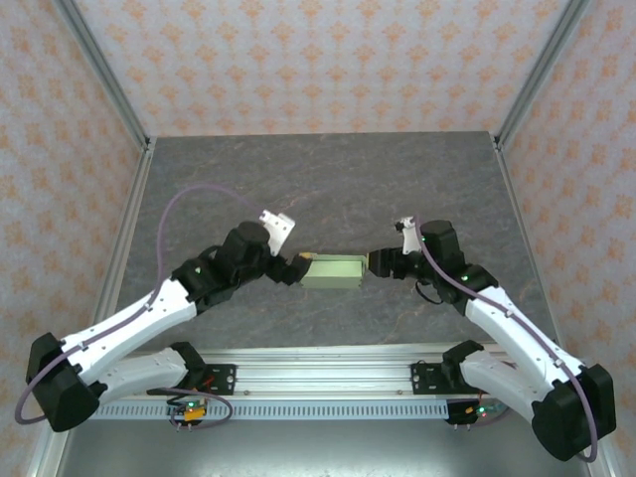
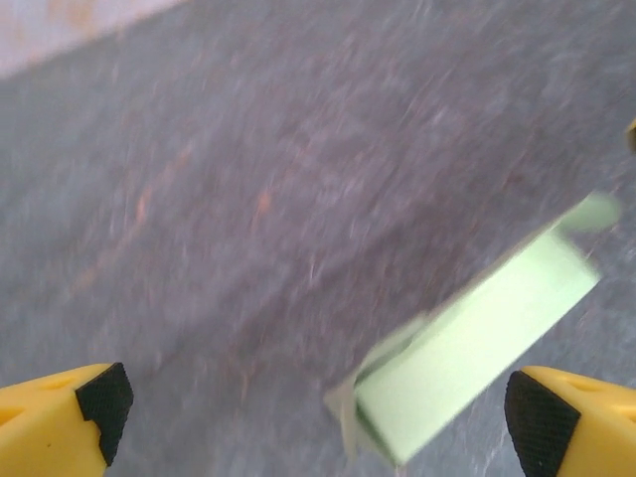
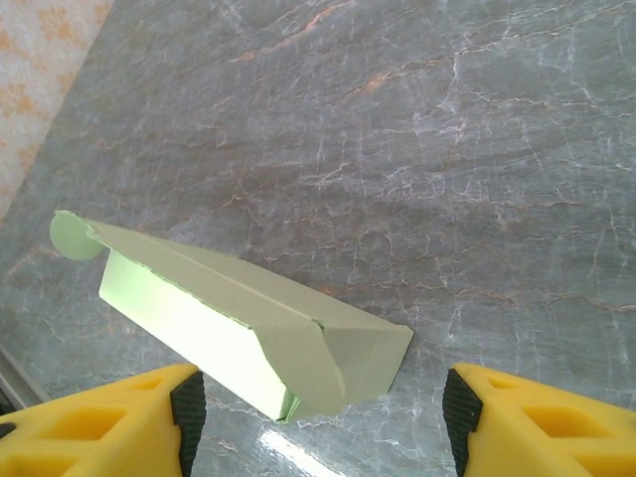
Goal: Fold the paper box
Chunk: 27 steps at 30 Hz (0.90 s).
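The paper box point(image 1: 333, 271) is seen lying on the grey marbled surface point(image 1: 328, 179), midway between the two arms. It is a long, pale green, partly folded shape, laid lengthwise from one arm towards the other. The left fingers point(image 1: 295, 267) are placed just at its left end and the right fingers point(image 1: 379, 261) just at its right end; whether either touches it cannot be told from above.

In the blurred left wrist view the left fingers point(image 2: 99, 402) are spread wide. The paper box point(image 2: 477, 343) is seen running away at a slant, its near end lying between them, nearer the finger at the picture's right and apart from both.

In the right wrist view the right fingers point(image 3: 159, 417) are held apart, wider than the paper box point(image 3: 248, 318). Its near end lies between them, nearer the finger at the picture's left, with bare surface seen on each side, so nothing is gripped. A round tab point(image 3: 75, 237) is seen at the far end
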Tool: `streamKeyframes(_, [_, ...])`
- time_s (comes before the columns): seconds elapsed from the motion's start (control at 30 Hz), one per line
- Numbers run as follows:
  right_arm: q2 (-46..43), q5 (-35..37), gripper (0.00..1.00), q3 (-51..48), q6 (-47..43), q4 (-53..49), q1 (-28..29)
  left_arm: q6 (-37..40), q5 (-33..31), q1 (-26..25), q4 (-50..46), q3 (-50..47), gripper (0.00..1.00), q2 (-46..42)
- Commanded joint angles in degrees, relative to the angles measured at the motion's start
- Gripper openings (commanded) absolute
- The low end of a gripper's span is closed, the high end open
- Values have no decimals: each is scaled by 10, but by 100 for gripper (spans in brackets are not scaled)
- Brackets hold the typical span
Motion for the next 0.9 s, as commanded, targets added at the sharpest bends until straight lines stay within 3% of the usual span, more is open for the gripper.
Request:
streamKeyframes(0.0, [3,43,68,-13,4,35,15,-88,-50,2,43,-47,99,-32])
streamKeyframes(0.13, [17,42,68,-32,34,87,39,-84,-49,1,67,-63,96,-48])
streamKeyframes(0.27, [33,74,65,-24,41,90,69,-93,-23,0,89,-62,84,-25])
streamKeyframes(0.37, [46,90,60,-21,50,94,92,-83,-1,-7,91,-45,72,7])
streamKeyframes(0.53, [62,139,53,-11,52,81,120,-91,1,-16,88,-29,63,46])
streamKeyframes(0.87, [82,163,37,0,73,81,133,-100,8,-17,68,1,44,97])
